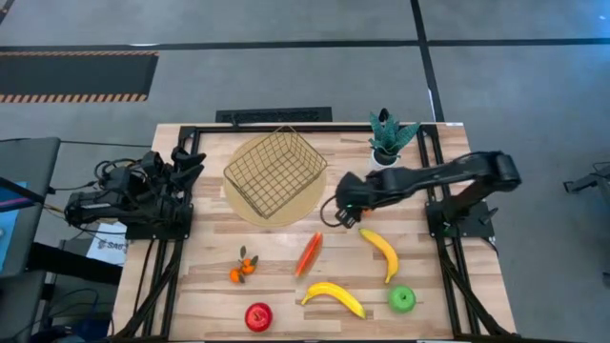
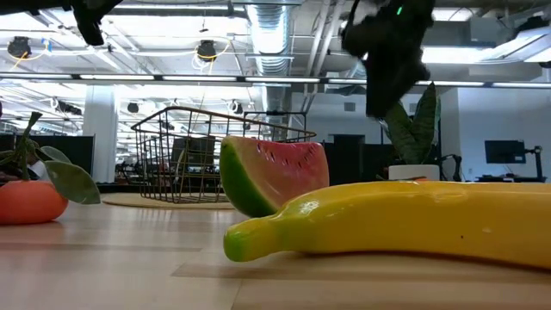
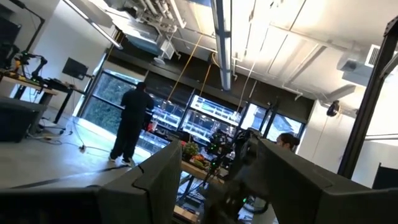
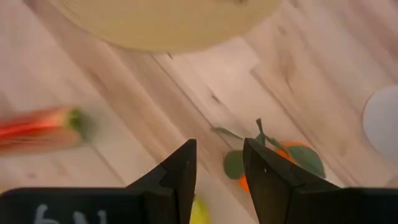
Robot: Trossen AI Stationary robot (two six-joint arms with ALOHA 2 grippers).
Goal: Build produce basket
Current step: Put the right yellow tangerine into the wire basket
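The square wire-mesh basket (image 1: pixel 275 171) (image 2: pixel 207 155) stands on a round tan mat (image 1: pixel 286 211). The produce lies on the near half of the table: two orange leafy pieces (image 1: pixel 243 269) (image 4: pixel 283 155), a red-orange wedge with a green rind (image 1: pixel 309 253) (image 2: pixel 275 172), two bananas (image 1: pixel 379 252) (image 1: pixel 334 295) (image 2: pixel 405 220), a red apple (image 1: pixel 258 316) and a green apple (image 1: pixel 402 299). My right gripper (image 1: pixel 334 217) (image 4: pixel 219 168) hovers open above the table, just right of the mat and beyond the wedge, holding nothing. My left gripper (image 1: pixel 188 160) (image 3: pixel 217 186) waits open at the table's left edge.
A green potted plant in a white pot (image 1: pixel 389 143) stands at the far right, close behind my right arm. Black frame rails (image 1: pixel 162 276) run along the table's left and right sides. Bare wood (image 1: pixel 353 229) lies between the mat and the fruit.
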